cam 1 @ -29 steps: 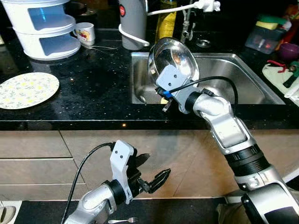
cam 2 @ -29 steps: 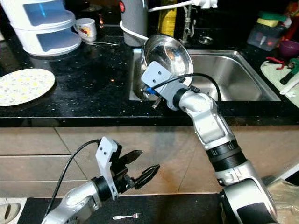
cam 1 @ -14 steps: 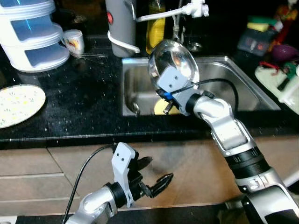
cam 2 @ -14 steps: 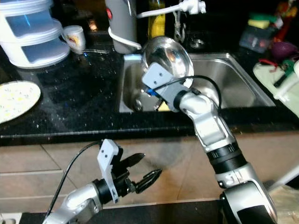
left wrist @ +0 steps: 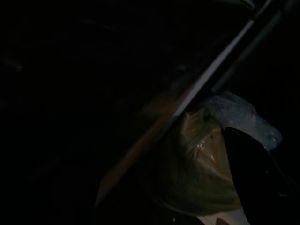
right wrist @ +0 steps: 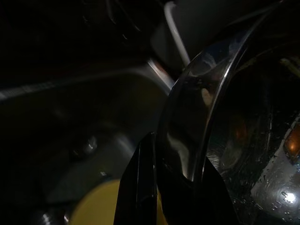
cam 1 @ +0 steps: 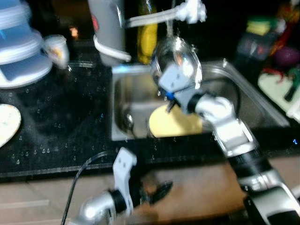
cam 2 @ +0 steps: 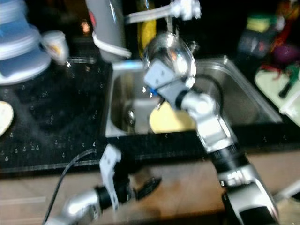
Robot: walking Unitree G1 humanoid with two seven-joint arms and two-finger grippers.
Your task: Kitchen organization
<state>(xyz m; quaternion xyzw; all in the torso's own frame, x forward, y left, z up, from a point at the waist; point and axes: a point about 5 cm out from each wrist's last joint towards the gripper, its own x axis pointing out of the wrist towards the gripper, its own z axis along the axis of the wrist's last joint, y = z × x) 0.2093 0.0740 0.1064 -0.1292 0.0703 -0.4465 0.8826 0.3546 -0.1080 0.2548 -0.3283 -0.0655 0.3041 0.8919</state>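
A shiny steel bowl [cam 1: 177, 58] hangs tilted over the steel sink [cam 1: 248, 93], just below the white tap [cam 1: 187, 11]. My right gripper [cam 1: 166, 95] is shut on the bowl's lower rim. In the right wrist view the rim [right wrist: 187, 136] runs between the black fingers [right wrist: 143, 187]. A yellow plate [cam 1: 176, 123] lies in the sink beneath the bowl. My left gripper [cam 1: 157, 191] hangs low in front of the cabinet, blurred, with its fingers apart and nothing in them. One of its black fingers [left wrist: 248, 173] shows in the dark left wrist view.
On the black counter [cam 1: 61, 117] stand a white tiered container [cam 1: 18, 56], a mug [cam 1: 56, 49] and a grey appliance [cam 1: 108, 28]. A patterned plate [cam 1: 7, 124] lies at the left edge. A yellow bottle [cam 1: 147, 33] stands behind the sink, and several dishes [cam 1: 276, 84] lie to its right.
The camera has moved in and the picture has blurred. The yellow plate in the sink has come into fuller view. The bowl stays held over the sink, and the left arm stays low.
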